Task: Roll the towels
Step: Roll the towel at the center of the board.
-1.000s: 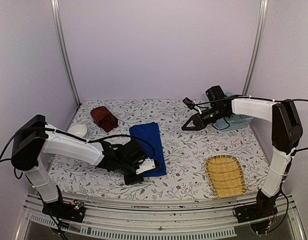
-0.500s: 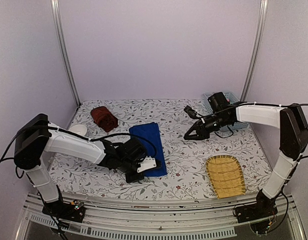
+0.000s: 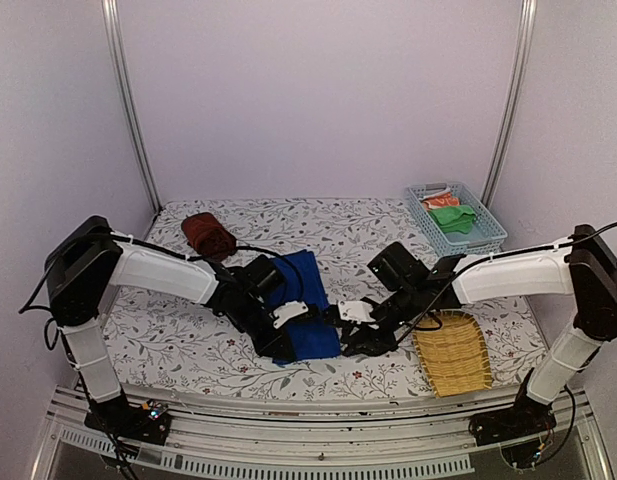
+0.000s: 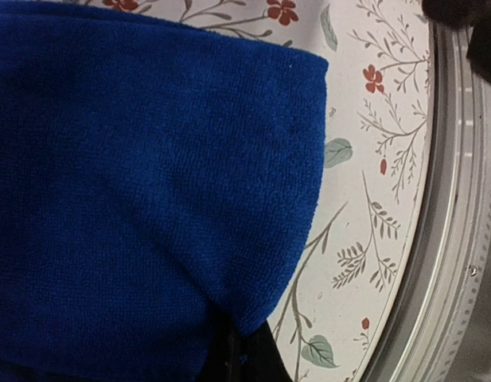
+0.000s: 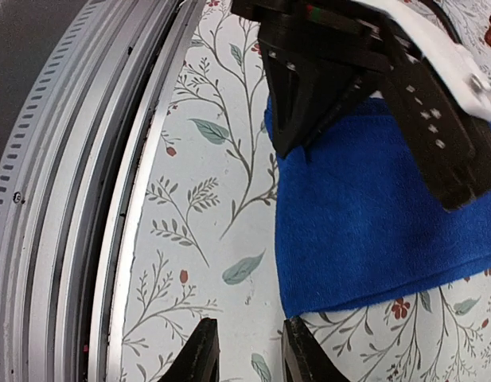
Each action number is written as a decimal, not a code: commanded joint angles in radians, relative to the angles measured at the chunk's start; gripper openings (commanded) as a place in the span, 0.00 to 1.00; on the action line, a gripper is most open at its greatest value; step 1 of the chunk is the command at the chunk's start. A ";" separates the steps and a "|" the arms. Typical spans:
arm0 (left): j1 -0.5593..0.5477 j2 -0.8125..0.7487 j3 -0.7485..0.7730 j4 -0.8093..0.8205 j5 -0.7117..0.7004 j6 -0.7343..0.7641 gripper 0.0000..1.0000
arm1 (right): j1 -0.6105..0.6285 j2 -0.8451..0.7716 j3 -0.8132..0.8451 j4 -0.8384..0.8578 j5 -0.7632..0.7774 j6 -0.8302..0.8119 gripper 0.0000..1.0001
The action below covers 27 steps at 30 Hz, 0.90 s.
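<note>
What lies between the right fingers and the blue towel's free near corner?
Nothing visible. Only bare floral tablecloth separates the right gripper, its fingers apart, from that corner of the blue towel. The left gripper is clamped on the towel's other near corner, off to the side of that path.

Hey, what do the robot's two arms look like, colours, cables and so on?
Left arm and right arm match: white rounded shells, black joints, thin black cables looping alongside. Left end effector and right end effector are black and angular, with white plates.
</note>
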 commanded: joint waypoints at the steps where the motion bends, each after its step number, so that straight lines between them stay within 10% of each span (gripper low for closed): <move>1: 0.049 0.043 0.012 -0.036 0.194 -0.102 0.00 | 0.091 0.044 0.003 0.132 0.156 -0.020 0.31; 27: 0.149 0.100 0.009 0.022 0.385 -0.137 0.00 | 0.198 0.270 0.086 0.310 0.344 -0.014 0.30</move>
